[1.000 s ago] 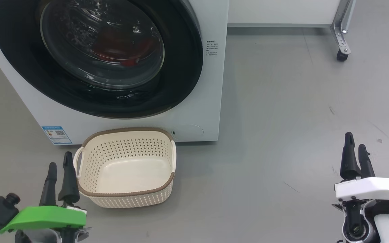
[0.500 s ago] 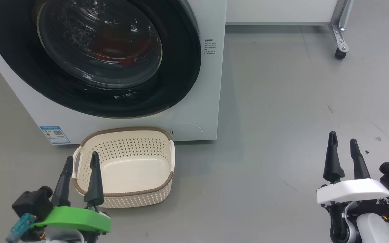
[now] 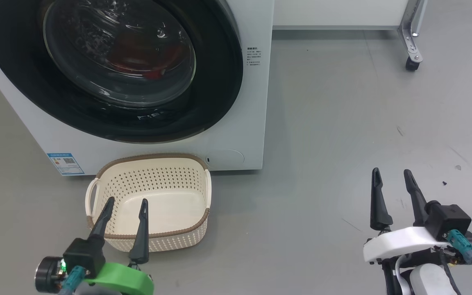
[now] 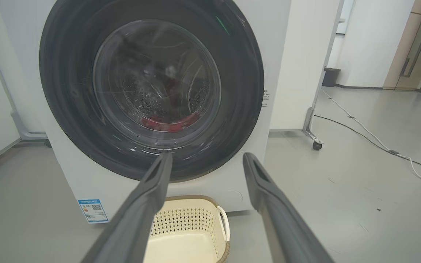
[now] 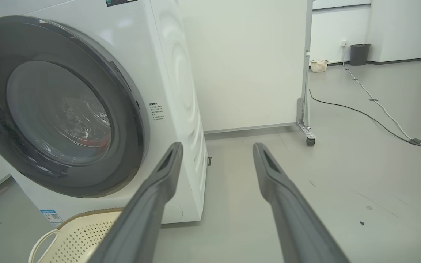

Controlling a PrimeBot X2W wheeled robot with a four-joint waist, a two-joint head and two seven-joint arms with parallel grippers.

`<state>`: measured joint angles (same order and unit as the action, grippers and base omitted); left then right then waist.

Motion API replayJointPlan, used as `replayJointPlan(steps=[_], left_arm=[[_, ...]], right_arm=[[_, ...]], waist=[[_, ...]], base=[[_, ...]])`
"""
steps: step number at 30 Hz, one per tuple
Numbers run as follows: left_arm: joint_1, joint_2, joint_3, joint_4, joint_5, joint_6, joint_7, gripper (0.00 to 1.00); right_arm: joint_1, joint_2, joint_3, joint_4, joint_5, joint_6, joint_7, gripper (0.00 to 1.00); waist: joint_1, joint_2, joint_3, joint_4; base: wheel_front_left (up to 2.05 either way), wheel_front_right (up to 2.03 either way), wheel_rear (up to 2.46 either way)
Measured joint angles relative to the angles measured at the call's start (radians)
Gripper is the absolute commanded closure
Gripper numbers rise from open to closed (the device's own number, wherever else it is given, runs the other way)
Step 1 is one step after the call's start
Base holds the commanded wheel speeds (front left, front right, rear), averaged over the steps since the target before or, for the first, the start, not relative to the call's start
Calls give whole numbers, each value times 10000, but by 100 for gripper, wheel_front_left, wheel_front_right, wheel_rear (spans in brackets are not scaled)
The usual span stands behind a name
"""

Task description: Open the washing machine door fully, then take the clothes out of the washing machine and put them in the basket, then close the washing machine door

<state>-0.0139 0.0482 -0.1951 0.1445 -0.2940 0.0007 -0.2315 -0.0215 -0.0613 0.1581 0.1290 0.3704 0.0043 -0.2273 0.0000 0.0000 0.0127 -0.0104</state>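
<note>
We are at the first step: the door (image 3: 113,61) sits flush against the washer (image 3: 256,102), so nothing has been opened yet. Through the glass the clothes (image 3: 154,73) show as a red heap low in the drum, toward 6 o'clock of the glass. The basket (image 3: 154,156) stands on the floor just in front of the washer, below the door's 6 o'clock, and holds nothing.

In the head view our left gripper (image 3: 127,200) hangs at 7 o'clock, over the basket's near rim, fingers spread and empty. Our right gripper (image 3: 391,171) hangs at 4 o'clock, well apart from the washer over bare floor, fingers likewise spread and empty.

Next, we judge, one gripper must reach the door's rim and pull it out. The right wrist view hints at a notch at the rim's 3 o'clock edge, but we cannot tell for certain that it is the handle. The right gripper is nearer that side. The door's swing should pass above the basket, so we should keep our arms out of its arc.
</note>
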Motion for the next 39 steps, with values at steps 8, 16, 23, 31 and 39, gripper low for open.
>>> replayJointPlan(steps=[8,16,23,31,39], left_arm=[[140,-15,-345,481,940,343,-176,0],[155,-21,-420,1045,48,531,-176,0],[159,-23,-385,1317,-1195,648,-176,0],[134,-23,-508,1459,-1195,738,-176,0],[84,-25,-648,1630,-1181,748,-176,0]], right_arm=[[0,12,267,267,-890,-165,-163,0],[0,29,410,669,-880,-167,-63,0],[-1,44,454,922,-790,-163,25,0],[-11,48,499,1095,-719,-161,36,0],[-34,52,552,1271,-700,-161,63,0]], waist=[[0,0,-10,-33],[0,0,-32,-45],[0,0,-43,-61],[0,0,-79,-100],[0,0,-103,-109]], base=[[0,0,0],[0,0,0],[0,0,0],[0,0,0],[0,0,0]])
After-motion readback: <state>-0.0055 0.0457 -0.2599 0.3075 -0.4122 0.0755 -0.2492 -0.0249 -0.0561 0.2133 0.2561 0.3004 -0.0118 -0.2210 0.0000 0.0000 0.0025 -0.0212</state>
